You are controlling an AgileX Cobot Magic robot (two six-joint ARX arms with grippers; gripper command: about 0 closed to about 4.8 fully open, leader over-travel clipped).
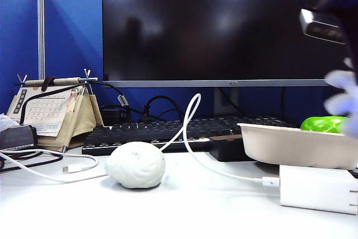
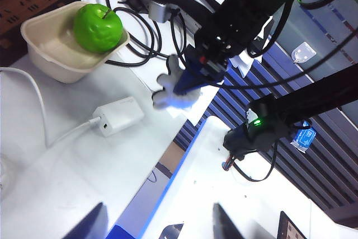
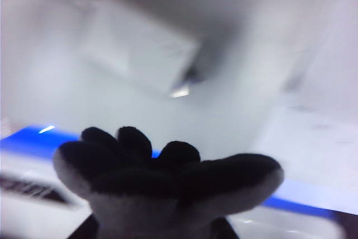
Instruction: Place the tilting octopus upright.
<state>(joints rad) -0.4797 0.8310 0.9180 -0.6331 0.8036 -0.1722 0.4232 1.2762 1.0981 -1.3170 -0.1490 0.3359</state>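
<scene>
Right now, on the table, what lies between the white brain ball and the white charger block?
Only the white cable crosses bare table between the brain ball and the charger block, in the exterior view.

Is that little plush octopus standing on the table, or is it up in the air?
In the air. The right gripper holds the octopus off the table. Whether it is upright, I cannot tell.

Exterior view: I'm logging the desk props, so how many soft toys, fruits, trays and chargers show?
Soft toys: 2, brain ball and octopus in the right tool
Fruit: 1, green apple
Tray: 1
Charger: 1
Total: 5
</scene>
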